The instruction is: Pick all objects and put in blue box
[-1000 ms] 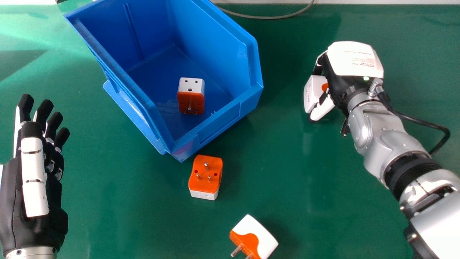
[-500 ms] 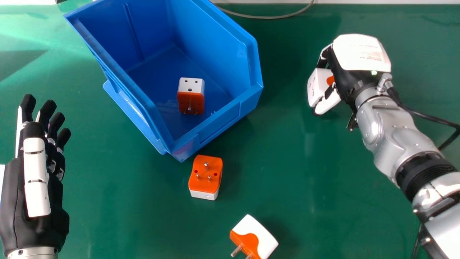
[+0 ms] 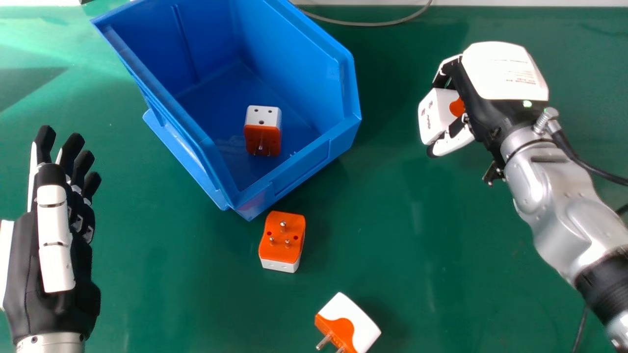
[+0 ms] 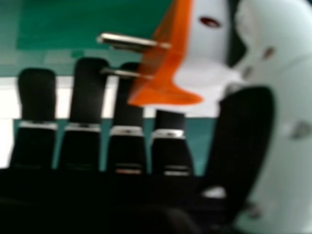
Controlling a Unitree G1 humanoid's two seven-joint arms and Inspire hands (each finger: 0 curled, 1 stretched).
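My right hand (image 3: 495, 98) is to the right of the blue box (image 3: 321, 157), its fingers and thumb curled round a white and orange adapter (image 3: 434, 115). In the right hand view the adapter (image 4: 168, 63), metal pins out, sits against the thumb of the right hand (image 4: 243, 141). Inside the box, one adapter (image 3: 263, 130) rests on the floor. Another adapter (image 3: 282, 240) lies pins up just in front of the box, and a third loose one (image 3: 348, 323) is on its side near the bottom edge. My left hand (image 3: 56, 235) stays open at the left.
The green table (image 3: 382, 235) carries everything. A grey cable (image 3: 368, 23) curves along its far edge behind the box. The box's raised walls stand between its inside and my right hand.
The right hand has moved right and slightly toward the far edge, carrying the adapter with it. My left hand has shifted a little to the right. The box and the other adapters keep their places.
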